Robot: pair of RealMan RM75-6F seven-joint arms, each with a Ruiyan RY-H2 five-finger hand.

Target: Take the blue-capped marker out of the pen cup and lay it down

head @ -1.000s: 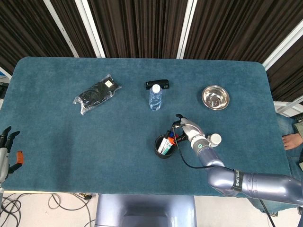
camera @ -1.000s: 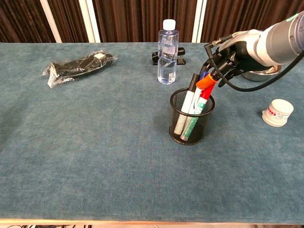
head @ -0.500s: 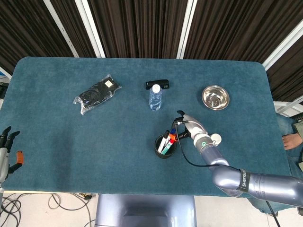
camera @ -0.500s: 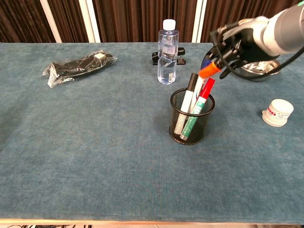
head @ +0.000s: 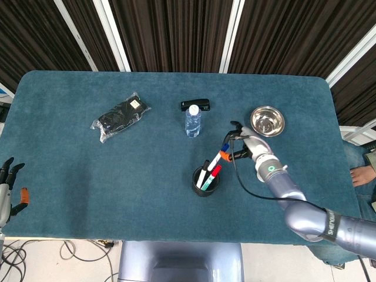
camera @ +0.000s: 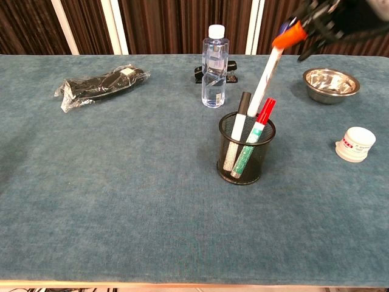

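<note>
The black mesh pen cup (head: 205, 181) (camera: 245, 152) stands mid-table with a black-capped and a red-capped marker in it. My right hand (head: 247, 146) (camera: 331, 13) is raised up and to the right of the cup. It grips the top end of the blue-capped marker (head: 225, 147) (camera: 284, 27), with my orange thumb tip pressed right in front of it. A white barrel (camera: 265, 79) slants down from the hand, its lower end still inside the cup rim. My left hand (head: 7, 189) hangs off the table's near left edge, fingers spread and holding nothing.
Behind the cup stand a water bottle (head: 192, 121) (camera: 215, 67) and a black clip (head: 195, 104). A steel bowl (head: 267, 121) (camera: 330, 83) sits at the far right, a white jar (camera: 355, 144) right of the cup. A black packet (head: 120, 116) (camera: 100, 82) lies far left.
My right hand has risen and moved right, away from the cup, drawing the marker it grips upward until only the barrel's lower end is in the cup. The left hand is still.
</note>
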